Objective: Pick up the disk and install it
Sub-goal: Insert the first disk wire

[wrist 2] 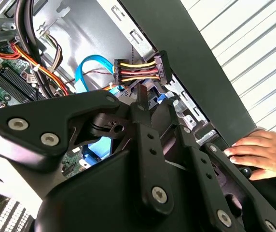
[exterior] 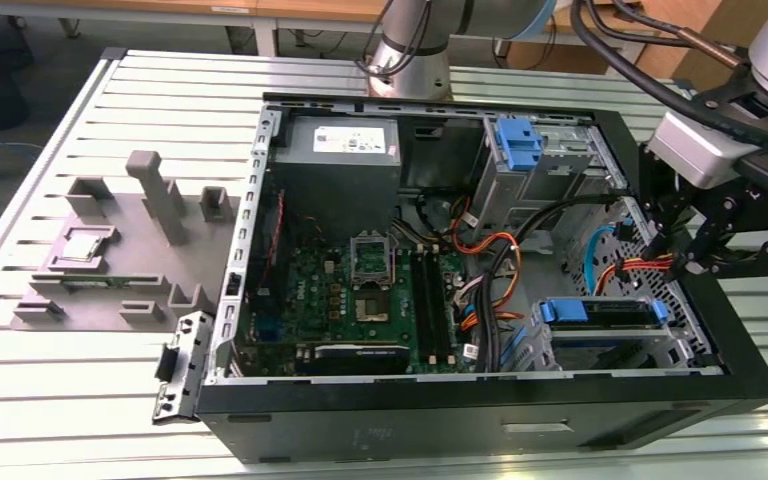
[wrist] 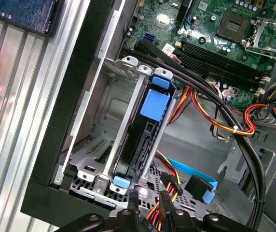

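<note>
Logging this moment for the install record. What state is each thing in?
Computer case: lying on its side, side panel off.
Disk: on edge in the drive cage, not held.
Drive cage: fixed in the case's corner.
Power connector: loose, unplugged.
End effector: beside the case wall, at the power cables.

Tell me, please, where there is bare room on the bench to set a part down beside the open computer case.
The ribbed metal table lies bare beyond the grey fixture block, up to the case wall. Inside the case it is crowded: cables cross the motherboard, and the disk sits in its bay to the side of the pincer. A hand is over the table beside the case.
</note>
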{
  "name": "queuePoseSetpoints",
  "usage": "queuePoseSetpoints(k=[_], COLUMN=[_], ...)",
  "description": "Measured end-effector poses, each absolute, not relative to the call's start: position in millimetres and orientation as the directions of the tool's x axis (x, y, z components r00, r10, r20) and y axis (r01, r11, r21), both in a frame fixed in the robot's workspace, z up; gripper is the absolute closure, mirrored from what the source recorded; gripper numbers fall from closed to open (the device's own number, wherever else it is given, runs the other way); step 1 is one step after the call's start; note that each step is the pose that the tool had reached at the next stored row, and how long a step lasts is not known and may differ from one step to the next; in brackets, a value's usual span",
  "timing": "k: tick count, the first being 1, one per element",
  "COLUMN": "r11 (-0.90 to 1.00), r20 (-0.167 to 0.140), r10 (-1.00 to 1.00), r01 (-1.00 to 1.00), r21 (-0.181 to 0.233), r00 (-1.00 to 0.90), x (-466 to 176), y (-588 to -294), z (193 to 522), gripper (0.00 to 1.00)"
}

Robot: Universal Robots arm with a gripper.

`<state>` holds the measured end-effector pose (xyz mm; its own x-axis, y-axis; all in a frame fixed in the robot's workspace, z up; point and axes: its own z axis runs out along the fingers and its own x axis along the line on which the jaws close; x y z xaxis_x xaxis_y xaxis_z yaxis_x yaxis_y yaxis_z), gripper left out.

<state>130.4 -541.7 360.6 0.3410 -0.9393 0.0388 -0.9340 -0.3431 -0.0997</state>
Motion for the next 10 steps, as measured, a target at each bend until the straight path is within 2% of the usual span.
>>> queuePoseSetpoints(k=[10], r11=[-0.415], r20=[0.043], r10=[-0.910], r01=[-0.904], r21=[-0.104], r00=[0.413], x=[130.4], y=[-541.8], z=[358.9], gripper=[0.69])
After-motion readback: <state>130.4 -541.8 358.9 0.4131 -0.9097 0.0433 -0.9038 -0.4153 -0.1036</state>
